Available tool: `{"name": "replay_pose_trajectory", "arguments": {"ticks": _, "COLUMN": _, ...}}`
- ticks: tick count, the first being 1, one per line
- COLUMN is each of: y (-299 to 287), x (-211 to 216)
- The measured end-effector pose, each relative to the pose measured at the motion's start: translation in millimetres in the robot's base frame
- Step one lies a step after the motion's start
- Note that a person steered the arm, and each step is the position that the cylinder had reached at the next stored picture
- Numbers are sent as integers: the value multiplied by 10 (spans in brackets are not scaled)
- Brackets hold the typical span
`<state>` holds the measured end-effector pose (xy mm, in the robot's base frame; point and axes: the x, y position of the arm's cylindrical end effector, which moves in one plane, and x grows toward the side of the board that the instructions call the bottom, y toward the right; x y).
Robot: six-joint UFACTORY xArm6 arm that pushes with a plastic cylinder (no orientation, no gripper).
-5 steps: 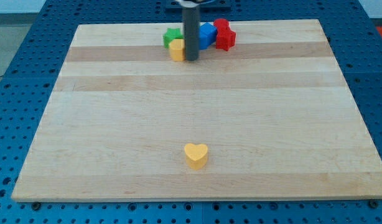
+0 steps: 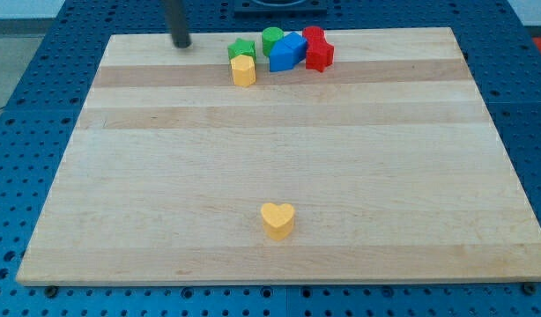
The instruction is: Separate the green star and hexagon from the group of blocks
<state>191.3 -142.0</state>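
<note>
One board: a pale wooden table top [image 2: 279,150] fills most of the frame, set on a blue perforated base [image 2: 24,132].
Rod: dark and straight, it comes in from the top edge at the upper left of the frame; my tip [image 2: 181,44] rests on the board near its top edge. It carries no claw, so there is nothing spread or pressed together to report.
Cluster: seven blocks sit bunched at the upper centre of the frame, to the right of my tip and clear of it.
Two blue blocks: middle of the cluster, shapes hard to make out.
Two red blocks: right end of the cluster, touching the blue ones; shapes unclear.
Green round block [image 2: 272,38]: at the cluster's top, just behind the blue blocks.
Green star [image 2: 241,49]: left end of the cluster, the block nearest my tip, not touching it.
Yellow hexagon [image 2: 243,70]: just below the green star, touching it.
Yellow heart [image 2: 277,219]: alone in the lower centre, well apart from everything else.
</note>
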Motion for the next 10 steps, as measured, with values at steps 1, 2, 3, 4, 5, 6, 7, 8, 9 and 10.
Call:
{"name": "replay_pose_trajectory", "arguments": {"ticks": 1, "y": 47, "x": 0}}
{"name": "replay_pose_trajectory", "arguments": {"ticks": 2, "y": 313, "x": 3}}
{"name": "replay_pose_trajectory", "arguments": {"ticks": 3, "y": 689, "x": 6}}
{"name": "replay_pose_trajectory", "arguments": {"ticks": 4, "y": 1077, "x": 8}}
{"name": "replay_pose_trajectory", "arguments": {"ticks": 5, "y": 1331, "x": 14}}
{"name": "replay_pose_trajectory", "arguments": {"ticks": 6, "y": 1570, "x": 19}}
{"name": "replay_pose_trajectory", "arguments": {"ticks": 7, "y": 1670, "x": 9}}
{"name": "replay_pose_trajectory", "arguments": {"ticks": 8, "y": 1319, "x": 121}}
{"name": "replay_pose_trajectory", "arguments": {"ticks": 9, "y": 728, "x": 412}}
{"name": "replay_pose_trajectory", "arguments": {"ticks": 10, "y": 434, "x": 625}}
